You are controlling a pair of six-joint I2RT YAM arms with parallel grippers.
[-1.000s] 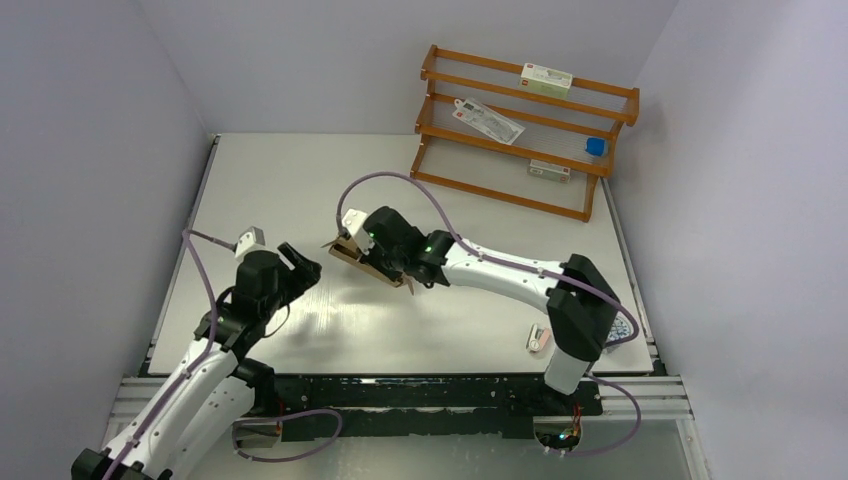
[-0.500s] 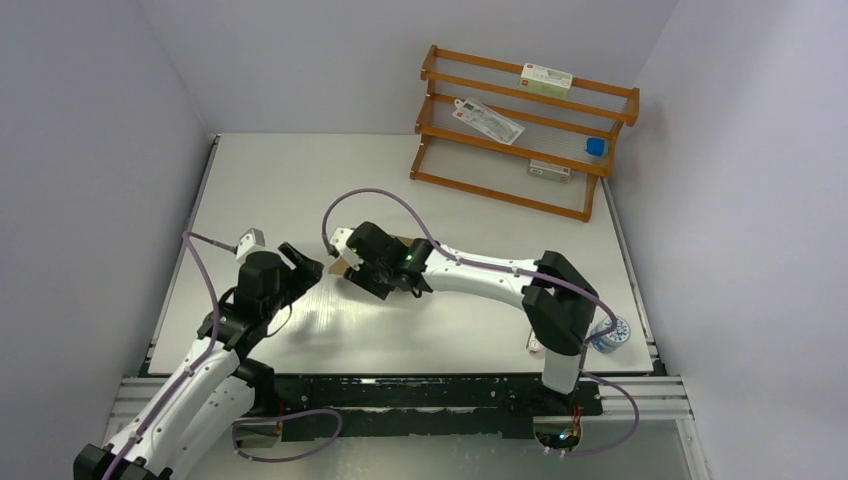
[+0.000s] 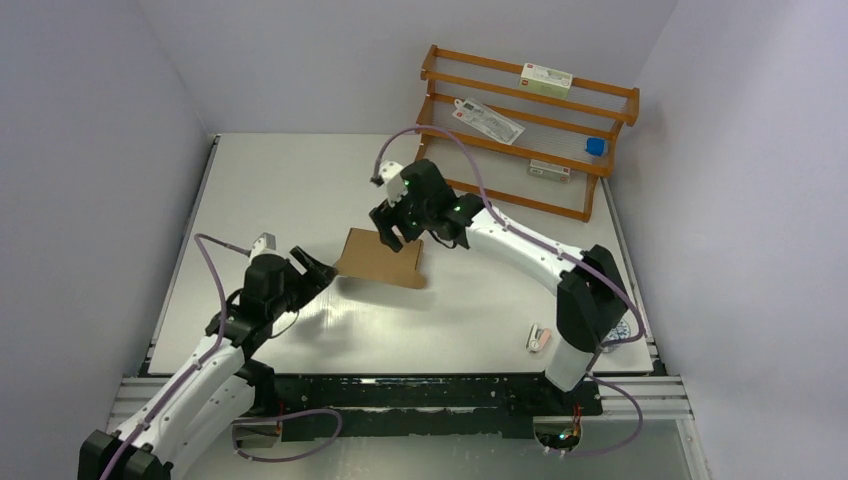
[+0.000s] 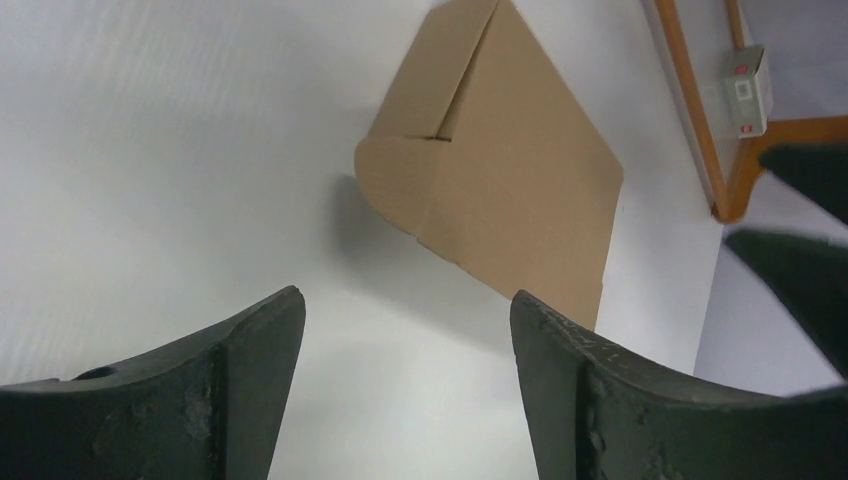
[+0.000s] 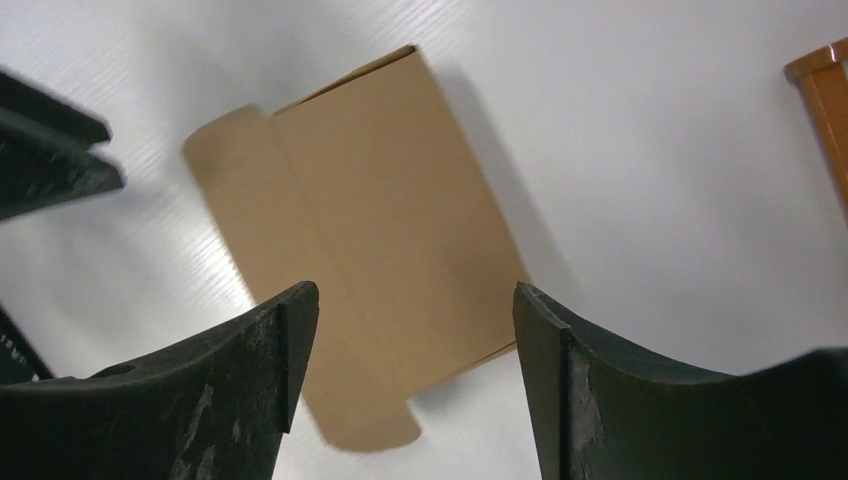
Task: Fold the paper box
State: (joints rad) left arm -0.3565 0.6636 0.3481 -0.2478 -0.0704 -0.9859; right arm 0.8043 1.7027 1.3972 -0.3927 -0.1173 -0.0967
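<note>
Right now one plain brown folded-up cardboard box [image 3: 380, 258] is standing on the white table [image 3: 270, 180], just left of centre in the overhead frame, with nothing gripping it. The right gripper [image 3: 397, 240] is hanging over the box's upper right edge, its fingers spread wide and empty, probably lining up to catch a panel. The left gripper [image 3: 315, 268] is waiting just beside the lower left corner, jaws likewise parted wide around nothing (likely poised to brace or lift the rounded flap [image 4: 395, 185] facing it). Counting up: one box, two grippers, and one orange wooden rack [image 3: 500, 194] sitting in the upper right, carrying four small items [image 3: 546, 78].
</note>
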